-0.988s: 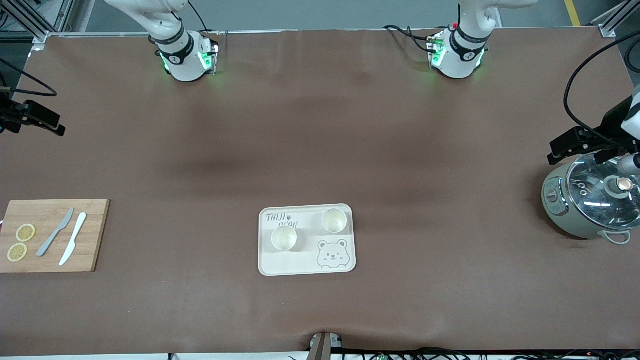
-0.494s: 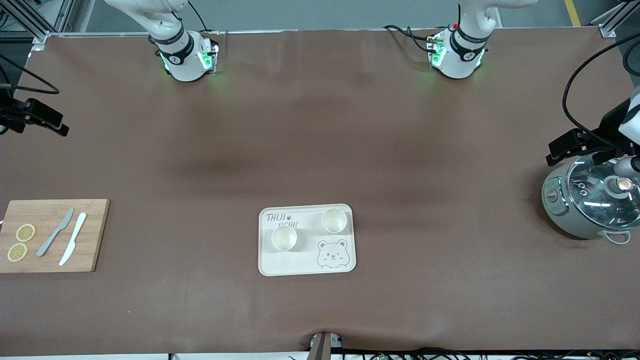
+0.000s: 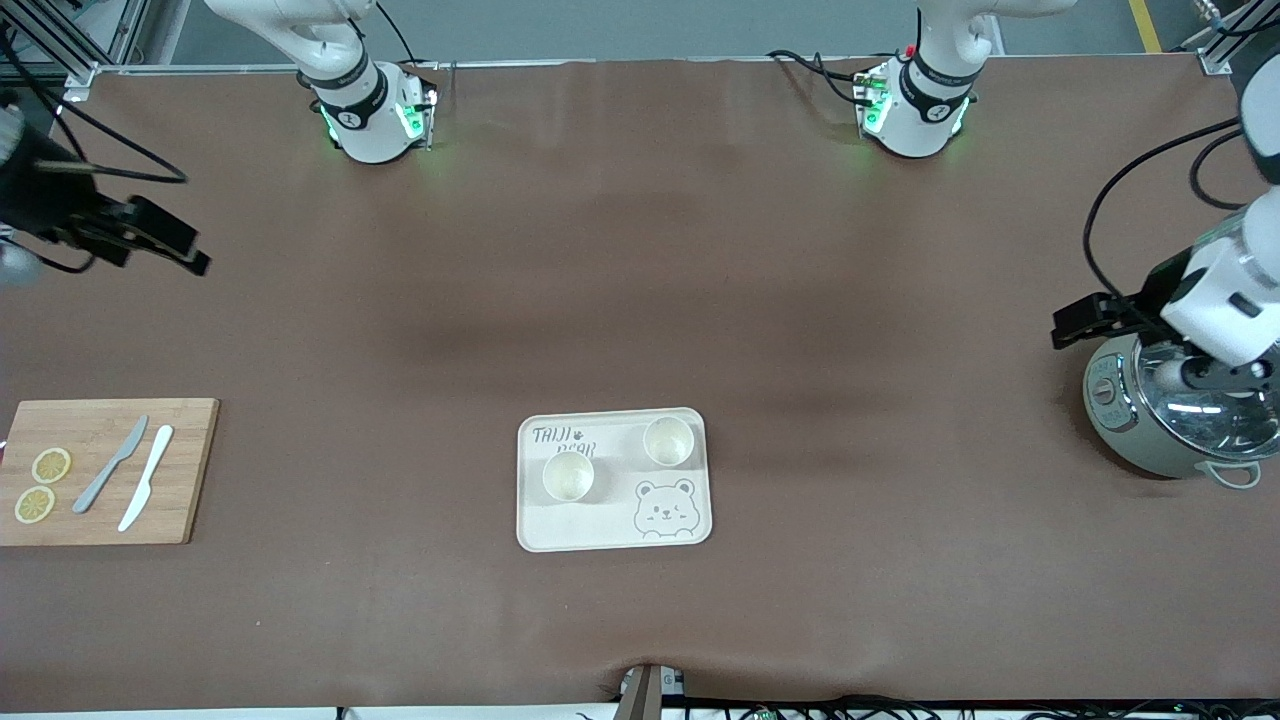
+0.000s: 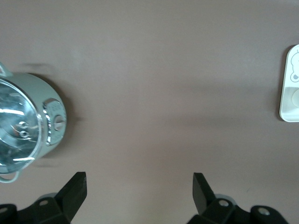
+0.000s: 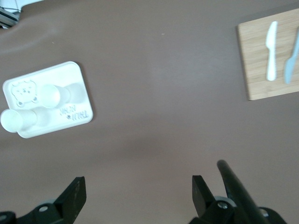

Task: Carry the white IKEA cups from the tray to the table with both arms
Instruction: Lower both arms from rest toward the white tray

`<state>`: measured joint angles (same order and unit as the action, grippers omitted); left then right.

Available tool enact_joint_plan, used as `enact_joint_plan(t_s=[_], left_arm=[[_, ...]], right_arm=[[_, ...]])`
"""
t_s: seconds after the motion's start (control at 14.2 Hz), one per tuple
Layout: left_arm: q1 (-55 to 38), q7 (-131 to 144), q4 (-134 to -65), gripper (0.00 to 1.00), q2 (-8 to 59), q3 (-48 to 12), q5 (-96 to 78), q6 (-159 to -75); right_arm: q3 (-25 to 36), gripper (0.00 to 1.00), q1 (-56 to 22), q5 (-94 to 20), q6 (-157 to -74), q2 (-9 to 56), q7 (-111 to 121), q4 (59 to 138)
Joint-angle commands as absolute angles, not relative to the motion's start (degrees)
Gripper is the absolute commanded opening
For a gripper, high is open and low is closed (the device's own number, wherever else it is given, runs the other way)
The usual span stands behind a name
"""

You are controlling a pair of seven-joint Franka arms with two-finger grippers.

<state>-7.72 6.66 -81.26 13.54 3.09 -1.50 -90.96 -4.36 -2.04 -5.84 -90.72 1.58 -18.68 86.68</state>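
Observation:
Two white IKEA cups stand upright on the cream bear tray (image 3: 600,525). One cup (image 3: 568,477) is toward the right arm's end. The other cup (image 3: 668,441) is farther from the front camera, toward the left arm's end. My left gripper (image 3: 1075,325) is open and empty, in the air by the pot's rim, far from the tray; its wrist view (image 4: 138,186) shows bare table between the fingers. My right gripper (image 3: 185,255) is open and empty over the table at the right arm's end. Its wrist view (image 5: 138,191) shows both cups (image 5: 49,96) (image 5: 13,120) far off.
A grey-green pot with a glass lid (image 3: 1180,410) stands at the left arm's end, partly under the left arm. A wooden cutting board (image 3: 110,470) with two knives and two lemon slices lies at the right arm's end. The tray's edge (image 4: 284,109) shows in the left wrist view.
Both arms have swung in from the table's ends toward the middle. The left gripper has come down a little, still in the air. The cups and tray have not moved.

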Motion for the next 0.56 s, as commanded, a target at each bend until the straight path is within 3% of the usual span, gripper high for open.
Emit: enact_joint_plan(t_s=[0.0,0.49], left_arm=[[-9.40,12.19,-80.60,1.00,15.90,1.59,-1.66,-92.89],[-17.65,31.43,-80.25,1.00,22.93,1.32,-3.87,-103.52]], right_arm=[[-3.96,1.00,-6.40,-6.42,-94.99,7.97,-26.08,83.42],[-3.87,1.00,-13.00,-5.80,-110.37,23.19,-34.72,78.84]])
